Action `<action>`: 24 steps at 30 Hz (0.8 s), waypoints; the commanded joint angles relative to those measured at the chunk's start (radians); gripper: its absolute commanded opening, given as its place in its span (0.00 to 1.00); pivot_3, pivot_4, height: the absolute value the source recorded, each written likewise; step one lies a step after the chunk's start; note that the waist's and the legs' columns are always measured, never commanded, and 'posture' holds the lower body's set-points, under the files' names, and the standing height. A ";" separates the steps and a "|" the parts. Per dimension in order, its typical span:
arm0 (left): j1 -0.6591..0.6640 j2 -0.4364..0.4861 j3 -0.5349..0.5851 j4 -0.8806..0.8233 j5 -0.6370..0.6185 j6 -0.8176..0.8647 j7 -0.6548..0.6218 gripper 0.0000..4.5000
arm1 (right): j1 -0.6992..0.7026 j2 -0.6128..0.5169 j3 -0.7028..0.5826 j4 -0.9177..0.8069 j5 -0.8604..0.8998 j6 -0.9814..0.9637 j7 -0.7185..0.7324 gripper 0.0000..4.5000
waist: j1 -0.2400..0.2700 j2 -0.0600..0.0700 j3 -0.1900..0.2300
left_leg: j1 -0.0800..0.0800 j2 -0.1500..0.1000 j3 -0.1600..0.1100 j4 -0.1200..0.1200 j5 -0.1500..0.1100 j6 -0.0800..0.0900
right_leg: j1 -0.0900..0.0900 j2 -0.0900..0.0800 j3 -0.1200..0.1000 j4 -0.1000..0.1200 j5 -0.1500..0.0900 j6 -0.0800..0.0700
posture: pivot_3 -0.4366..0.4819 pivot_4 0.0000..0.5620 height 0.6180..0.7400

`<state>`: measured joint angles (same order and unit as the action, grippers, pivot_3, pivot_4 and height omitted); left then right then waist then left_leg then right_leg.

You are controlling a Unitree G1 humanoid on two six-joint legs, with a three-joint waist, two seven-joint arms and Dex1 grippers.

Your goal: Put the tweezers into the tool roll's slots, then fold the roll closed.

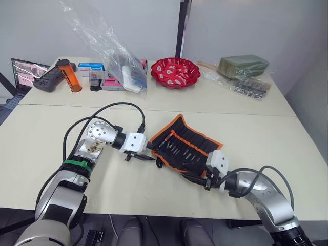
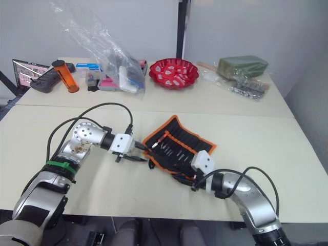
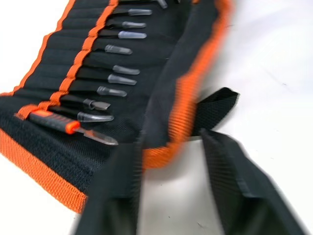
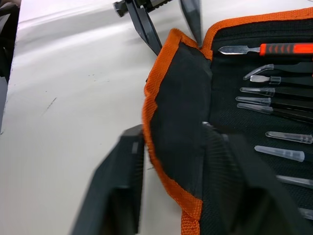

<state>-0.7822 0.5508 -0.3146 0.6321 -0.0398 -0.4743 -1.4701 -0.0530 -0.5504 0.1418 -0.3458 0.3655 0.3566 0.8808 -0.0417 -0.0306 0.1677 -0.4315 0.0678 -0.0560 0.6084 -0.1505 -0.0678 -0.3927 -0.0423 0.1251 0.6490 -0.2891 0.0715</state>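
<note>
Now both grippers are sitting at opposite ends of the tool roll (image 1: 185, 146) lying diagonally between them, left gripper (image 1: 145, 155) with fingers apart straddling its orange edge, right gripper (image 1: 197, 177) likewise parted over the near flap

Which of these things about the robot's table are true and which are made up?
1. The tool roll lies open on the table. True.
2. The tweezers are scattered loose on the table. False: they sit in the slots with clear caps on their tips.
3. The left gripper is at one end of the roll and the right gripper at the other. True.
4. The red bowl is between the two grippers. False: it stands at the far side of the table.
5. A tool with an orange handle is in the roll. True.
</note>
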 commanded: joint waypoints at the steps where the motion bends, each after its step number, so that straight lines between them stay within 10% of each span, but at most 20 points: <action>1: -0.036 -0.003 0.011 0.020 0.000 -0.026 -0.003 0.10 | -0.006 0.006 -0.014 -0.018 0.014 -0.007 -0.004 0.11 | 0.000 0.000 0.000 | 0.000 0.000 0.000 0.000 0.000 0.000 | 0.000 0.000 0.000 0.000 0.000 0.000 | 0.48 0.27 0.91; 24: 0.104 0.104 0.069 -0.193 -0.039 0.118 0.074 0.00 | -0.068 -0.011 0.021 0.039 0.010 -0.062 0.109 0.00 | 0.005 0.000 0.000 | 0.001 0.000 0.000 0.002 0.000 0.000 | 0.001 0.000 0.000 0.003 0.000 0.000 | 0.48 0.27 0.91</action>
<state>-0.6332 0.6661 -0.2839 0.4001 -0.1076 -0.3012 -1.4683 -0.1171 -0.5489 0.1863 -0.2855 0.3630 0.3054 0.9826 -0.0367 -0.0304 0.1678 -0.4301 0.0678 -0.0565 0.6114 -0.1504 -0.0677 -0.3917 -0.0422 0.1249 0.6533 -0.2891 0.0717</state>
